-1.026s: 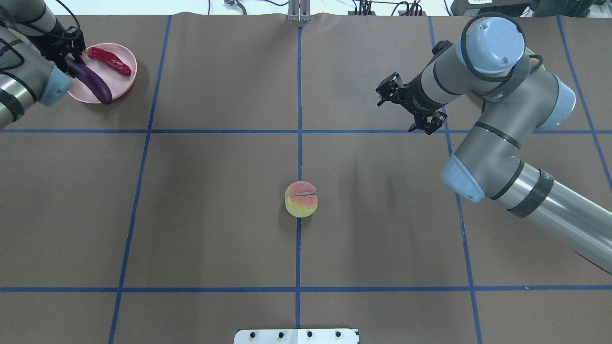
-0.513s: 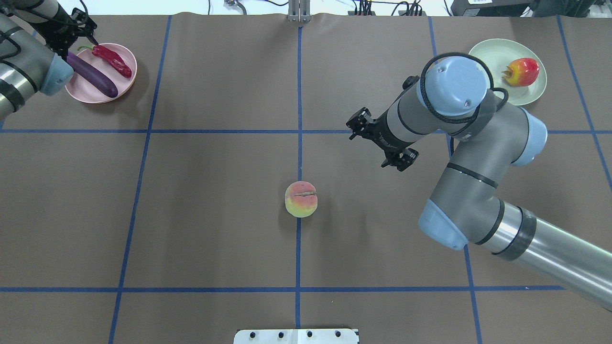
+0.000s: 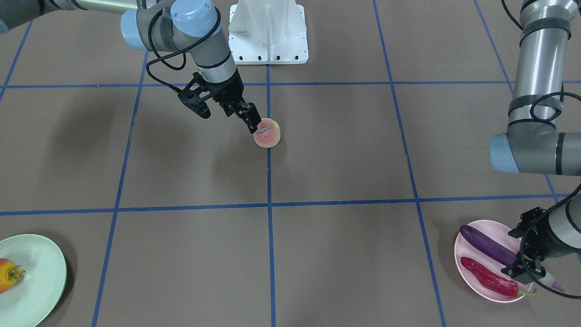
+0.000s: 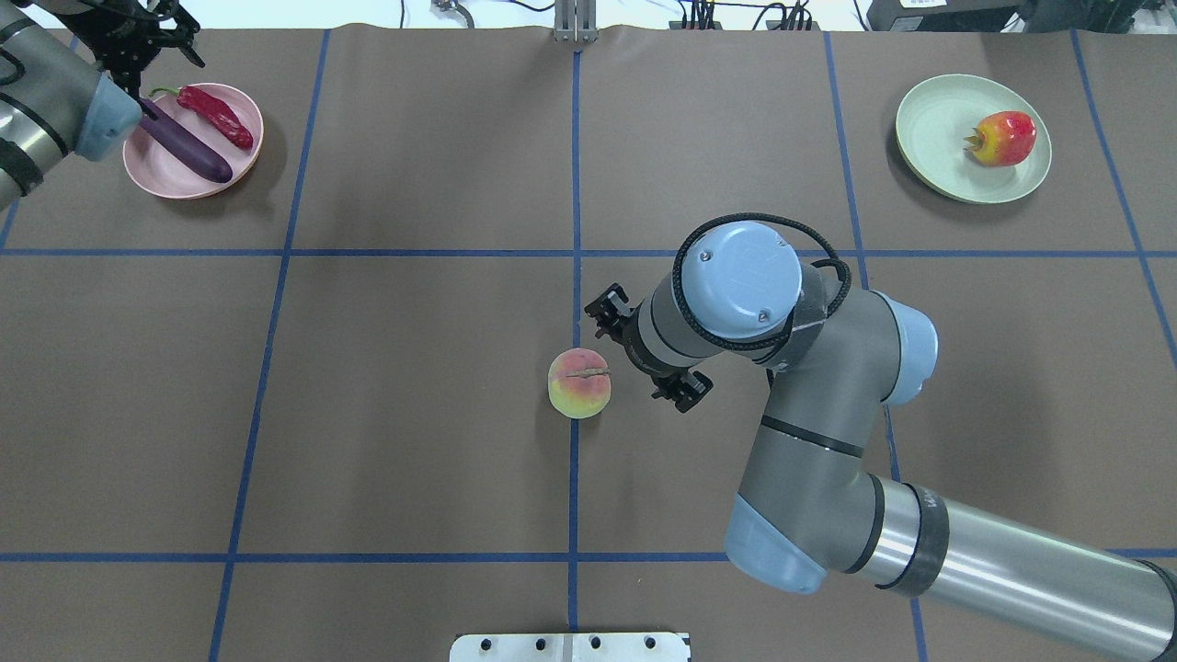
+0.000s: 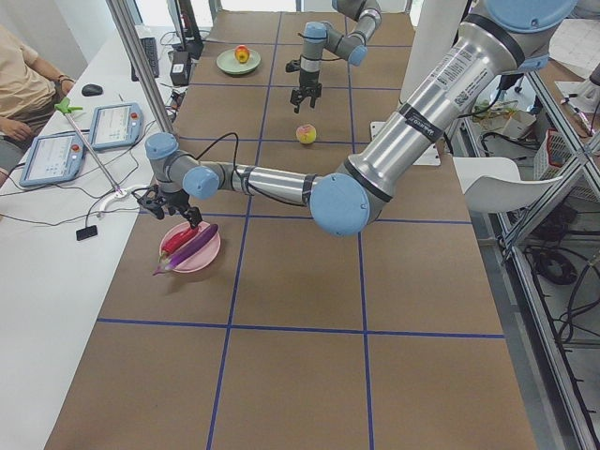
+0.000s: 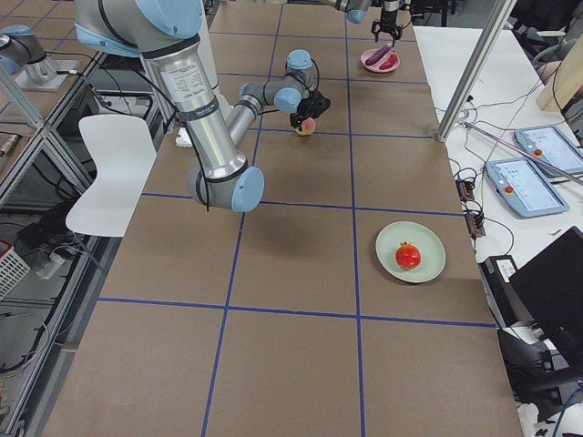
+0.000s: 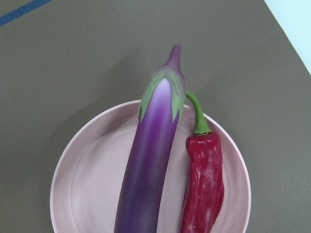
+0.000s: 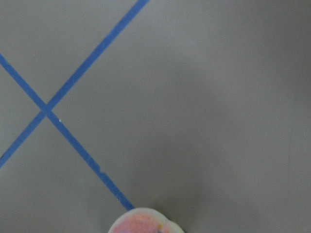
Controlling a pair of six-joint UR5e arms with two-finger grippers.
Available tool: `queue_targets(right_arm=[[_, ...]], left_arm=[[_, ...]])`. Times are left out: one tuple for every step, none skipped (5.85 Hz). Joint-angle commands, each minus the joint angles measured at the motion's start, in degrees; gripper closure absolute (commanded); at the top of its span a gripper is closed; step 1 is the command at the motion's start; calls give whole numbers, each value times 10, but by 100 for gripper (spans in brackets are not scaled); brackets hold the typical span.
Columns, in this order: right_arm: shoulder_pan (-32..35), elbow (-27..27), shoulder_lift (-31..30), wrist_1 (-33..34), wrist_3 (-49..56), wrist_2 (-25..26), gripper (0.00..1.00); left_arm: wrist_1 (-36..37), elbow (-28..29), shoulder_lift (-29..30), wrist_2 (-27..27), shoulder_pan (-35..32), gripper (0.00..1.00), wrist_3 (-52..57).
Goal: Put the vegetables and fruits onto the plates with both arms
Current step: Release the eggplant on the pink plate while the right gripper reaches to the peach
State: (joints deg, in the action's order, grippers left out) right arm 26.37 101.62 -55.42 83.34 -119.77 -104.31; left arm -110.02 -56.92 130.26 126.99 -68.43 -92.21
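The peach [image 4: 579,383] lies on the table's centre line, also in the front view [image 3: 268,134] and at the bottom edge of the right wrist view [image 8: 146,224]. My right gripper [image 4: 644,354] is open and empty, just right of the peach and above it [image 3: 225,113]. The purple eggplant [image 4: 184,147] and red chili [image 4: 216,115] lie side by side on the pink plate [image 4: 152,175], close up in the left wrist view [image 7: 146,170]. My left gripper [image 4: 156,41] is open and empty above that plate's far edge. The red-and-yellow fruit [image 4: 1004,138] sits on the green plate [image 4: 938,138].
The white robot base [image 3: 268,32] stands at the table's near middle edge. Blue tape lines [image 4: 575,253] divide the brown table cover. An operator and tablets [image 5: 112,127] are at the far side, off the table.
My right arm swung from near the green plate down to beside the peach. My left gripper let go of the eggplant onto the pink plate and pulled up and back.
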Motion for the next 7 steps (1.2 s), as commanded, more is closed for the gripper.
queue_targets(right_arm=[[-22, -35, 28, 7, -25, 10, 0], [-24, -54, 39, 6, -35, 10, 0], [-24, -56, 44, 6, -36, 9, 0], [-24, -57, 49, 3, -38, 9, 0], [-24, -59, 56, 5, -38, 9, 0], [-24, -66, 56, 2, -58, 9, 0], [-24, -72, 58, 1, -60, 10, 0]], left_arm=[[12, -33, -4, -1, 1, 0, -5], [24, -69, -8, 0, 2, 0, -5], [25, -100, -19, 1, 5, 0, 1], [25, -121, -29, 1, 11, 0, 1], [24, -161, -57, 1, 12, 0, 3], [26, -225, -112, 3, 19, 0, 68], [25, -289, -172, 4, 22, 0, 136]])
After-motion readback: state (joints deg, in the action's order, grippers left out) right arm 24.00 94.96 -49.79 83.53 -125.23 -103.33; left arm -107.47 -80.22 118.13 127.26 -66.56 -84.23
